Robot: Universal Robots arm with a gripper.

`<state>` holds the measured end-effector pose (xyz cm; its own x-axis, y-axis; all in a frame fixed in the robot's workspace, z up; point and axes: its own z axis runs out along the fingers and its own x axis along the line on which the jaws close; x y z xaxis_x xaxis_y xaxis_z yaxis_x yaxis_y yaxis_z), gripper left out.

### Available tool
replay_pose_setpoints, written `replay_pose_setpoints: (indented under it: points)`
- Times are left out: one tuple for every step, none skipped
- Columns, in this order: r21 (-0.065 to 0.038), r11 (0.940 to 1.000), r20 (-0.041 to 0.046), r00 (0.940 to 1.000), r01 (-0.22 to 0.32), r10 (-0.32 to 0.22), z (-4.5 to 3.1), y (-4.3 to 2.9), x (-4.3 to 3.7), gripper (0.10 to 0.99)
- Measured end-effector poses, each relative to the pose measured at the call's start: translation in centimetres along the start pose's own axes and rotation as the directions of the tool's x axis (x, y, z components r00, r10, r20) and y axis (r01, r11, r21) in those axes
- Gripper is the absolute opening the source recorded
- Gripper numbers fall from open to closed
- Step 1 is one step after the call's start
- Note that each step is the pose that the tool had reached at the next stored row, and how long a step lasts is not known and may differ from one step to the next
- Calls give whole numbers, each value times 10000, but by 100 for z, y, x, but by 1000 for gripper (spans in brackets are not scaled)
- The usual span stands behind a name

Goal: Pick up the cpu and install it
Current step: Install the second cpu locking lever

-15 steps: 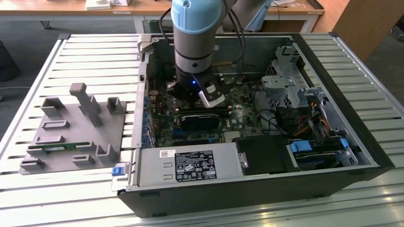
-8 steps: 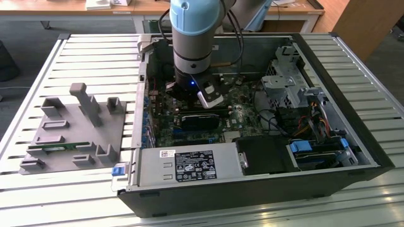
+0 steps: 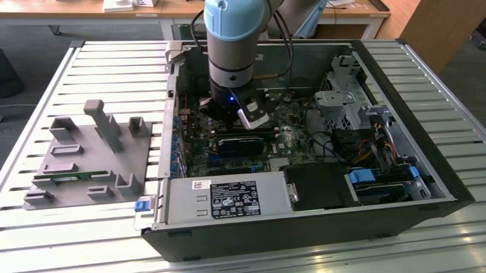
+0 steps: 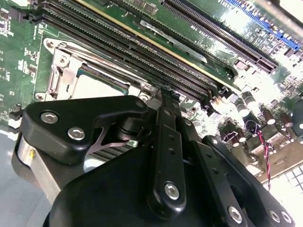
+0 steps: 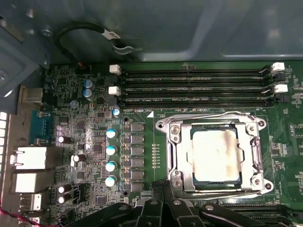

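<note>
Arm reaching straight down into the open computer case [image 3: 395,187], wrist vertical, gripper [image 3: 244,116] low over the motherboard [image 5: 90,142]. Fingers [image 4: 163,101] pressed together, pinching nothing. Cpu [image 5: 215,158] sitting flat in the socket frame [image 5: 173,156], silver top up, just beside the fingertips. Grey fixture [image 3: 91,153] well apart at the exterior view's left.
</note>
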<state>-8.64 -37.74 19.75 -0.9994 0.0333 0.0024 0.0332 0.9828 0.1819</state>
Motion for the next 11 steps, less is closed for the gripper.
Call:
replay_pose_setpoints:
  points:
    - [3, 10000, -1, 10000, 0, 0, -19, 3, 0, 106]
    - [2, 10000, 1, 10000, 1, -1, -37, 7, 0, 106]
    - [2, 10000, 1, 10000, 0, 0, -59, 11, 0, 106]
    - [3, 10000, 0, 10000, -1, 1, -78, 14, 1, 106]
    - [3, 10000, 0, 10000, 0, 0, -94, 17, 1, 106]
    - [2, 10000, 1, 10000, 0, 0, -112, 20, 1, 106]
    - [1, 10000, 0, 10000, 0, 0, -133, 24, 1, 106]
    - [-5, 10000, -2, 10000, 0, 0, -151, 27, 1, 106]
    - [-17, 10000, 0, 10000, -1, 1, -163, 30, 1, 106]
    - [-21, 10000, 0, 10000, -2, 2, -173, 31, 1, 106]
    - [-22, 10000, -1, 10000, -1, 1, -182, 33, 1, 106]
